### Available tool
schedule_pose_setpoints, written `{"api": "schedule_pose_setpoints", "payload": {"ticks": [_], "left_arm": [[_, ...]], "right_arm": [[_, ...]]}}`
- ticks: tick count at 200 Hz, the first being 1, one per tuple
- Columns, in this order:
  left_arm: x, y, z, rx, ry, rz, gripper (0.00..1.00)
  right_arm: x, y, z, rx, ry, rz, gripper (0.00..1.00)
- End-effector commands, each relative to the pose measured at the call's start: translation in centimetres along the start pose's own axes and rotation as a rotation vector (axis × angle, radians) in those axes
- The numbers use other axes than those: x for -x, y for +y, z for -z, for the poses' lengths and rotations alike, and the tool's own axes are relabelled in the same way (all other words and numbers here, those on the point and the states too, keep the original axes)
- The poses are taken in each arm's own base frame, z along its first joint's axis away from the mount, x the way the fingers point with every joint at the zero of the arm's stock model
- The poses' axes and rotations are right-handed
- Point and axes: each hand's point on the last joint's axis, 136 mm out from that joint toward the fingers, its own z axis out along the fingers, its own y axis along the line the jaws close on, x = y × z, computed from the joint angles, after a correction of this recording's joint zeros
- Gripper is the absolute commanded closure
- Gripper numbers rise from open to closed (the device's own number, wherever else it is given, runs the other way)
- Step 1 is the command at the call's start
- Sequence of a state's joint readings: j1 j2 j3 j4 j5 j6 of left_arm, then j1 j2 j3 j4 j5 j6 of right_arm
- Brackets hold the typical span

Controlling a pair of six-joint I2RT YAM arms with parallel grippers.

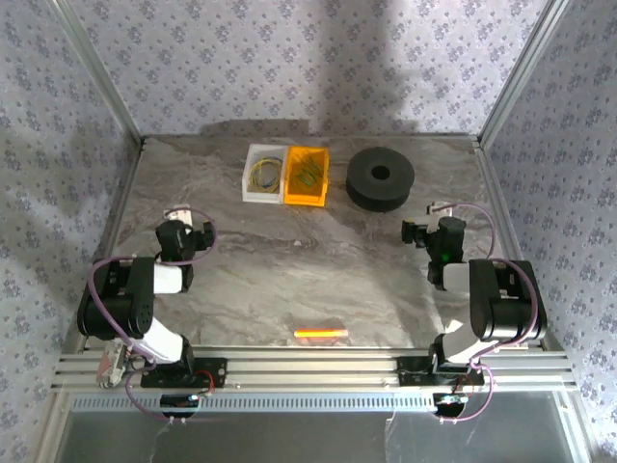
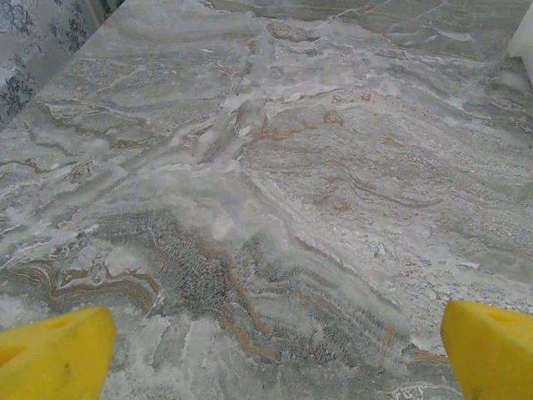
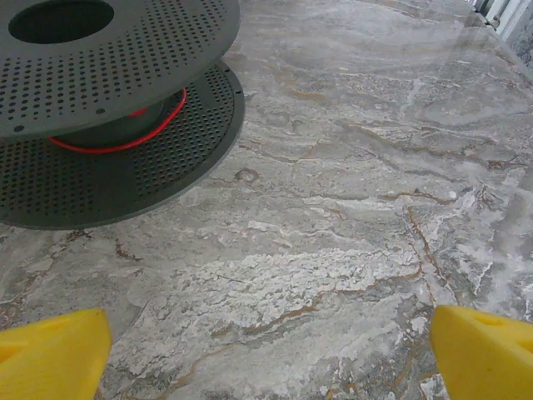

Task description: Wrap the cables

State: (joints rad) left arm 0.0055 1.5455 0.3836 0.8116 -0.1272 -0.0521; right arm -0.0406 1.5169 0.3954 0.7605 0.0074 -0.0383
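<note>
My left gripper (image 2: 266,362) and right gripper (image 3: 266,358) gape wide, empty; the cables (image 1: 308,175) lie by the table's (image 1: 289,280) far edge.

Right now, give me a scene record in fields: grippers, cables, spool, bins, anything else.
left gripper: open, over table, empty
right gripper: open, facing spool, empty
cables: green, in orange bin
yellow loops: in white bin, left of orange bin
spool: black, flat, right of bins, red wire on core
orange strip: front of table, between arms
</note>
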Motion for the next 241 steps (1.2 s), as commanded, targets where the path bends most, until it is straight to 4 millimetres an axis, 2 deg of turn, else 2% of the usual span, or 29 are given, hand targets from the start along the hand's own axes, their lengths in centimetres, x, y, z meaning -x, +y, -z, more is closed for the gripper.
{"api": "schedule_pose_setpoints", "payload": {"ticks": [1,224,241], "left_arm": [[1.89,-0.10,-0.07,-0.001,-0.052,-0.001,0.00],[1.89,-0.10,-0.09,-0.004,-0.051,0.000,0.00],[1.91,-0.07,-0.06,-0.003,-0.053,-0.001,0.00]], "right_arm": [[0.86,0.03,-0.10,-0.003,-0.023,-0.006,0.00],[0.76,-0.03,-0.13,0.013,-0.020,-0.019,0.00],[1.49,-0.54,-0.03,-0.011,-0.016,-0.036,0.00]]}}
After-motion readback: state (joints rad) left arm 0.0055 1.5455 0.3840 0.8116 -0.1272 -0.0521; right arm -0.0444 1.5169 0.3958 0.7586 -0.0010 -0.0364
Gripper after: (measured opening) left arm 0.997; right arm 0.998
